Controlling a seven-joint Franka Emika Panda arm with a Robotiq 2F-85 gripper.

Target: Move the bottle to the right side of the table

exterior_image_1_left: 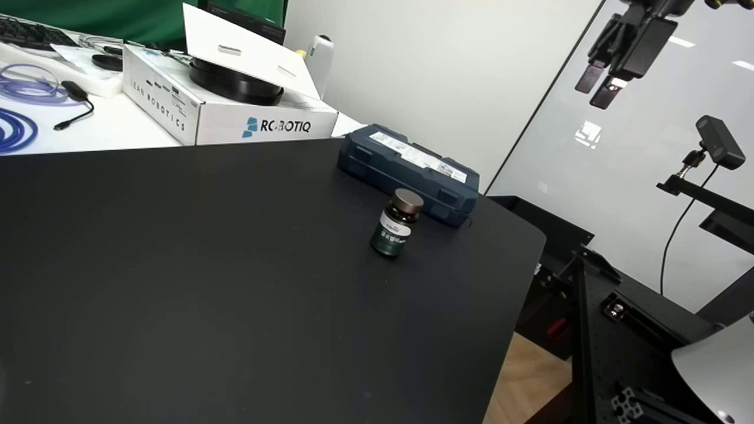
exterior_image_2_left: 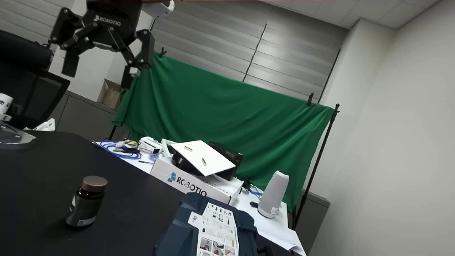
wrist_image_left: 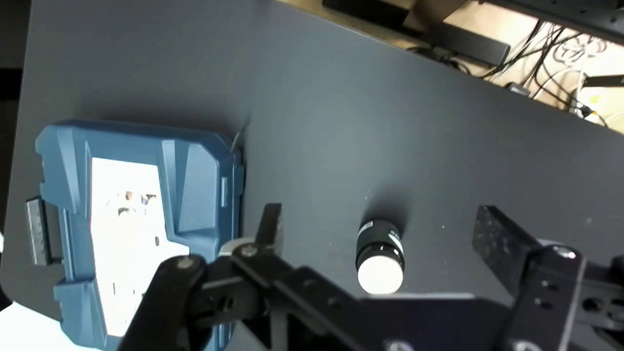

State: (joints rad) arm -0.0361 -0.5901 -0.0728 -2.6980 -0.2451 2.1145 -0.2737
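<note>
One bottle [exterior_image_1_left: 393, 227] stands unheld on the table [exterior_image_1_left: 206, 265], near the case [exterior_image_1_left: 406, 176] but not touching it, a placing that should leave room for a grasp, while the gripper [exterior_image_2_left: 97, 79] hangs well above, spread wide, presumably to straddle the bottle on descent.

The bottle [exterior_image_1_left: 397, 221] I see is dark, its label [exterior_image_1_left: 390, 239] deep green with a white band [exterior_image_1_left: 395, 225], its cap [exterior_image_1_left: 407, 201] brownish grey. The surface [exterior_image_1_left: 206, 282] is plain matte black, the case [exterior_image_1_left: 406, 181] dark blue with a white sticker [exterior_image_2_left: 217, 231]. From here the gripper [exterior_image_2_left: 97, 79] looks black, the cloth [exterior_image_2_left: 227, 121] solid green, the floor [exterior_image_1_left: 524, 374] tan woodgrain, the box [exterior_image_1_left: 232, 122] white with blue and black print [exterior_image_1_left: 277, 126].
</note>
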